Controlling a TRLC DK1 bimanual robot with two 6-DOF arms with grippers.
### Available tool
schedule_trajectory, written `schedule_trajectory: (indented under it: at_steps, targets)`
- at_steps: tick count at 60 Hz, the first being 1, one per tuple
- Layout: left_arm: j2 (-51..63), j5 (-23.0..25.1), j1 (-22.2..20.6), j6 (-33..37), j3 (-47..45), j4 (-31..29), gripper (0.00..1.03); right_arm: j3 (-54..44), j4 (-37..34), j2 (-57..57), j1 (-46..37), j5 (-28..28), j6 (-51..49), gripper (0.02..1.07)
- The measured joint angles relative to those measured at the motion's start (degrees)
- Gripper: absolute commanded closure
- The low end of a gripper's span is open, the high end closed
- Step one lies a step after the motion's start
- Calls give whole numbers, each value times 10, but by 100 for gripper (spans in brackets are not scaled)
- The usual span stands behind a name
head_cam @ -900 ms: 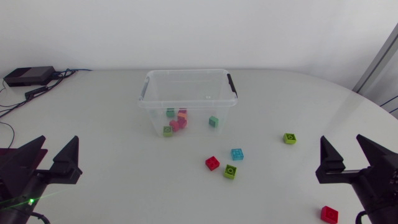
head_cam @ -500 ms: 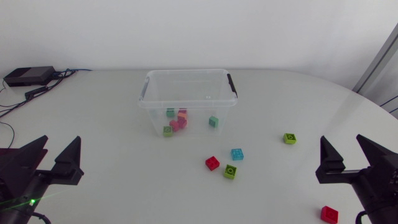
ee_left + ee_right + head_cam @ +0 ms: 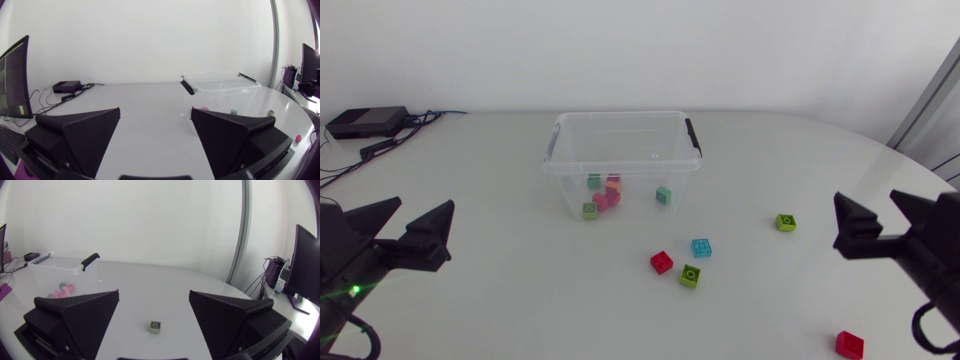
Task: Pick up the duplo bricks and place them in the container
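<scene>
Clear plastic container (image 3: 620, 160) toward the far edge of the surface (image 3: 520, 300), loose bricks (image 3: 701, 247) before it; left pincer (image 3: 424, 204) and right pincer (image 3: 866, 197) both wide, empty; risk: red brick (image 3: 849, 343) at near-right edge may get nudged off.

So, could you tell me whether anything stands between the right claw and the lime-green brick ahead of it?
Nothing visible does. Only bare table lies between the open right claw and the lime-green brick ahead of it.
</scene>
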Motion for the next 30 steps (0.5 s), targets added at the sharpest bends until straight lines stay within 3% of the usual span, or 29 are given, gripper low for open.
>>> schedule_trajectory:
  at_steps: [17,30]
  targets:
    - [285,0,-75,58,231,-177,7,180,-156,154,-10,0,49,7]
    - [479,0,-141,127,320,-232,7,277,-306,227,-23,-2,116,7]
